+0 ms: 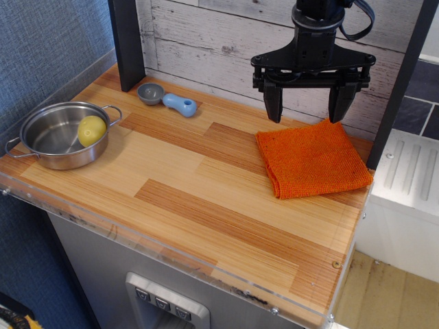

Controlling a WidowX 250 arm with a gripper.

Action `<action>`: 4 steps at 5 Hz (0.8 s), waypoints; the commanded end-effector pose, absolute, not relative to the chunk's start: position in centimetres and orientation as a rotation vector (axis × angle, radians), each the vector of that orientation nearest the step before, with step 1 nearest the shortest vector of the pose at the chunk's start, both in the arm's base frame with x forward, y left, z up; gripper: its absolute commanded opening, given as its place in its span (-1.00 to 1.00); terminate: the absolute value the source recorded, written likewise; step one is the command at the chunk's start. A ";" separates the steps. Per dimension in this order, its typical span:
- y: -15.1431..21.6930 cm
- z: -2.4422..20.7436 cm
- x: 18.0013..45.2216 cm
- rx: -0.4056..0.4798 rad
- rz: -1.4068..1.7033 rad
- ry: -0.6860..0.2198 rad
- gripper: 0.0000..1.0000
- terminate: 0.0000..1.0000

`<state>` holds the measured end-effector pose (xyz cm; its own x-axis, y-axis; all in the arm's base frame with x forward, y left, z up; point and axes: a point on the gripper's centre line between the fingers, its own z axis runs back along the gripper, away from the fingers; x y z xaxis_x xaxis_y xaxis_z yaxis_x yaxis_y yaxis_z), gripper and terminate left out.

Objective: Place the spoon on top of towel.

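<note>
While my claw (308, 103) hangs with its fingers spread wide and nothing between them, above the back edge of the tabletop (199, 185) toward the right corner, the towel (313, 158) lies flat just below it against the right edge. Well apart from it, the spoon (167, 98) rests near the back edge toward the left, grey bowl pointing left and blue handle right. At the left edge stands a steel pot (60, 135) with a yellow round thing (92, 130) inside.
</note>
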<state>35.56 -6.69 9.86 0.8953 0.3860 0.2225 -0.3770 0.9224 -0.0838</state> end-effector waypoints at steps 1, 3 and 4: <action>-6.7 9.9 35.6 -0.039 0.396 -0.238 1.00 -1.00; -2.5 11.0 34.7 0.061 0.527 -0.278 1.00 -1.00; 0.0 11.0 34.9 0.073 0.628 -0.294 1.00 -1.00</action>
